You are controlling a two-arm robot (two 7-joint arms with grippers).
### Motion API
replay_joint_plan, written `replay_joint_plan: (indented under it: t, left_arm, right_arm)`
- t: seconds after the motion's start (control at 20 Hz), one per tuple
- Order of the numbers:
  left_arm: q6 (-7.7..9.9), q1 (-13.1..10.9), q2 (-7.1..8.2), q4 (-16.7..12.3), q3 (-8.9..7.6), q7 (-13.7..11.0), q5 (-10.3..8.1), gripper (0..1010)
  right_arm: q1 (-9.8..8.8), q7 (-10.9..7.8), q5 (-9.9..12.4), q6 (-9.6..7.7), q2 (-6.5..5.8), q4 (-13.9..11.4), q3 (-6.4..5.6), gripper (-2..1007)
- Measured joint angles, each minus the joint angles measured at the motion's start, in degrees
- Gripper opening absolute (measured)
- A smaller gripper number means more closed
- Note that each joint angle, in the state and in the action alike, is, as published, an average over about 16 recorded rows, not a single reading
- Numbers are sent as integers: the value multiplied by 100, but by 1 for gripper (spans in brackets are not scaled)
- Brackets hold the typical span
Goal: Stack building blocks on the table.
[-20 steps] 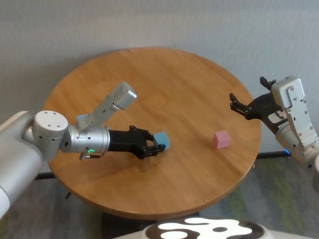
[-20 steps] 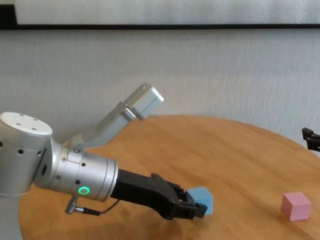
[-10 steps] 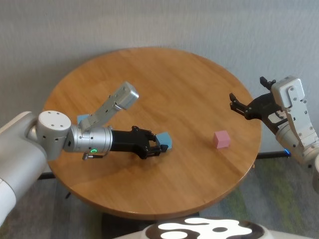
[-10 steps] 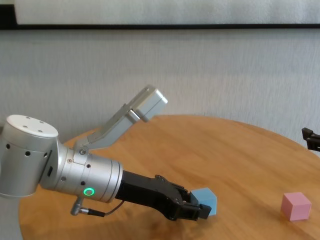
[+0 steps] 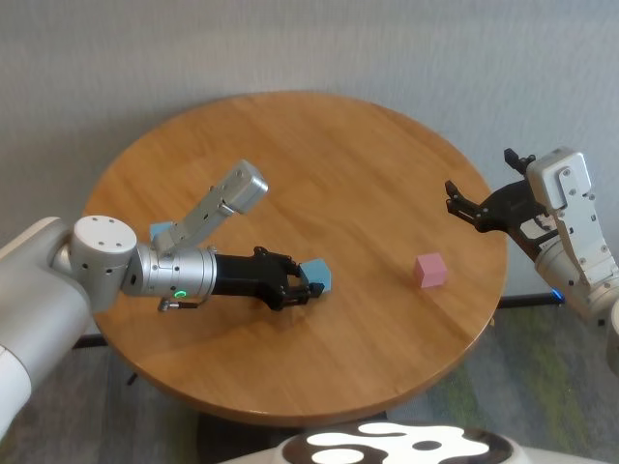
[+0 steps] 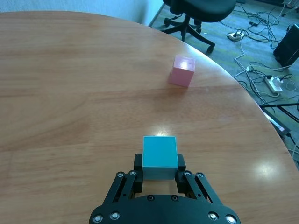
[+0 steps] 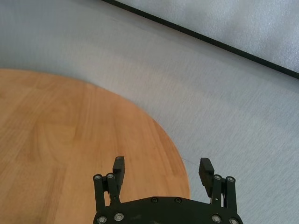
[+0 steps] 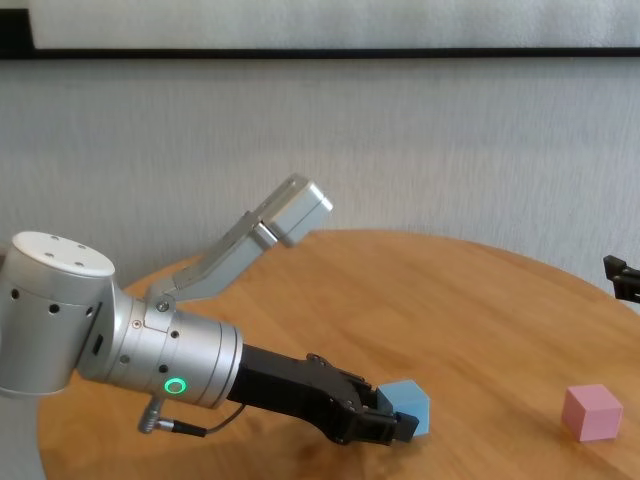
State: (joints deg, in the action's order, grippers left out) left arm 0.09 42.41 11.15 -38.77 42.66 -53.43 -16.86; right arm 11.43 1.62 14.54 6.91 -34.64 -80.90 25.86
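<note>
Left claw grips a blue block — pink block apart.

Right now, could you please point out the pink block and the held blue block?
pink block (image 5: 430,270), head view, its top face.
blue block (image 6: 159,152), left wrist view, its top face.

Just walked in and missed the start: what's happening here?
The left gripper holds a light blue block between its fingers, low over the round table. A pink block sits alone farther to the right. Another blue block peeks from behind the left arm. The right gripper hangs open off the table's right edge.
</note>
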Motion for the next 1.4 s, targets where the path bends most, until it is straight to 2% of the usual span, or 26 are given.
replay_joint_plan:
  t: [0.3, 0.55, 1.0, 1.4]
  left_arm:
    - [11, -1, 3, 0, -1, 1, 6, 411]
    - [14, -9, 8, -15, -2, 13, 4, 479]
    - [24, -49, 40, -99, -17, 28, -10, 733]
    - [-14, -315, 301, -647, -133, 33, -157, 936]
  right_arm:
    - [0, 0, 0, 0, 0, 0, 0, 1005]
    - [0, 0, 0, 0, 0, 0, 0, 1005]
    - [0, 0, 0, 0, 0, 0, 0, 1005]
    - [0, 0, 0, 0, 0, 0, 0, 1005]
